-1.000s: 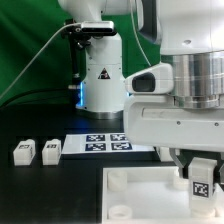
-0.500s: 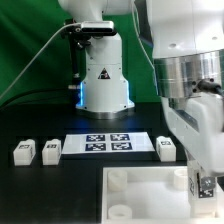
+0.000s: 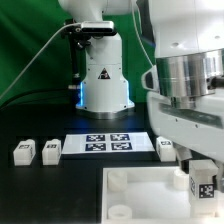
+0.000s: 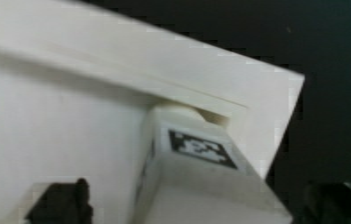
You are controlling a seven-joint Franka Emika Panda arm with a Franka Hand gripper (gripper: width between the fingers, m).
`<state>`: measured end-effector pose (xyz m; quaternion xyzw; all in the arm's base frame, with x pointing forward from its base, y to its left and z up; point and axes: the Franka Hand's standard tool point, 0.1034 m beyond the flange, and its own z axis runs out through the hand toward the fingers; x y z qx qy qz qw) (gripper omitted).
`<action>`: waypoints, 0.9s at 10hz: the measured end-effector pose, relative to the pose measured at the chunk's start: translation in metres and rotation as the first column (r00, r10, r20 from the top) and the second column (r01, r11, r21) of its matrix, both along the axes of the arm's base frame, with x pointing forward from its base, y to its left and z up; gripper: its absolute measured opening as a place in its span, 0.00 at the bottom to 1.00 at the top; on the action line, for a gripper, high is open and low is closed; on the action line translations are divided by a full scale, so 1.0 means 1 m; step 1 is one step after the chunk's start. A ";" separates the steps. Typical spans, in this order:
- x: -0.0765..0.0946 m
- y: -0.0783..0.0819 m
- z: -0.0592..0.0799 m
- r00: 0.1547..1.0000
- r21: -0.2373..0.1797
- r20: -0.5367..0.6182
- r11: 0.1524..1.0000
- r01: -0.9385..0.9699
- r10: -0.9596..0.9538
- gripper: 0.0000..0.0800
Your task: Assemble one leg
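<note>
My gripper (image 3: pixel 203 172) is at the exterior view's right, over the near right corner of the large white tray (image 3: pixel 150 200). A white leg (image 3: pixel 203 185) stands upright between the jaws at the tray's corner socket, its marker facing the camera. In the wrist view the leg (image 4: pixel 202 150) runs down to the tray (image 4: pixel 83 100). One dark finger (image 4: pixel 62 200) stands apart from the leg with tray showing between them. The other finger (image 4: pixel 341 200) is close beside it. Three more legs lie on the table: two (image 3: pixel 24 152) (image 3: pixel 51 150) at the left and one (image 3: pixel 166 148) right of the marker board.
The marker board (image 3: pixel 108 142) lies flat behind the tray. The robot's white base (image 3: pixel 102 75) stands at the back, in front of a green backdrop. The tray's near left corner has round sockets (image 3: pixel 118 180).
The gripper turned about the upright leg and then turned partway back. The leg stays at the same corner of the tray with its marker still facing the camera.
</note>
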<state>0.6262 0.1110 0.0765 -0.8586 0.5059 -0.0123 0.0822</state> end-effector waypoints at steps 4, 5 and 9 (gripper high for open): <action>0.000 -0.004 -0.001 0.909 -0.060 0.041 0.909 -0.413 0.416 0.81; 0.000 -0.003 -0.001 0.844 -0.081 0.037 0.844 -0.531 0.535 0.81; 0.000 -0.012 -0.002 0.432 -0.133 -0.032 0.425 -0.896 0.901 0.81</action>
